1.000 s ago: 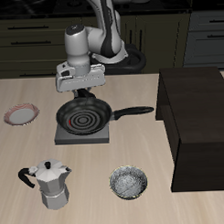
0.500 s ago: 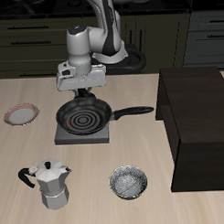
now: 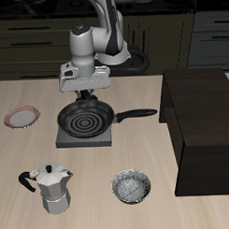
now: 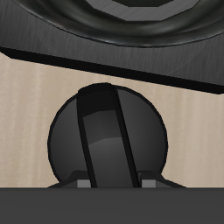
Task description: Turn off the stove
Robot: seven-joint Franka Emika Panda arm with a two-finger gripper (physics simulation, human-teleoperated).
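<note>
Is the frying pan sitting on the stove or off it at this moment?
On it: the frying pan rests upright on the stove, handle sticking out sideways. The claw hangs behind it.

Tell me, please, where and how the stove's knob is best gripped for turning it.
Grip the raised bar that runs across the round knob, one finger on each long flank, coming straight along the knob's axis as the wrist view faces it. The dome around it is smooth and offers little purchase; the bar's flat sides should carry the twist. The knob sits at the back edge of the stove, behind the frying pan.

Round dark knob point(image 4: 107, 140) close beside stove point(image 4: 105, 44) edge.
</note>
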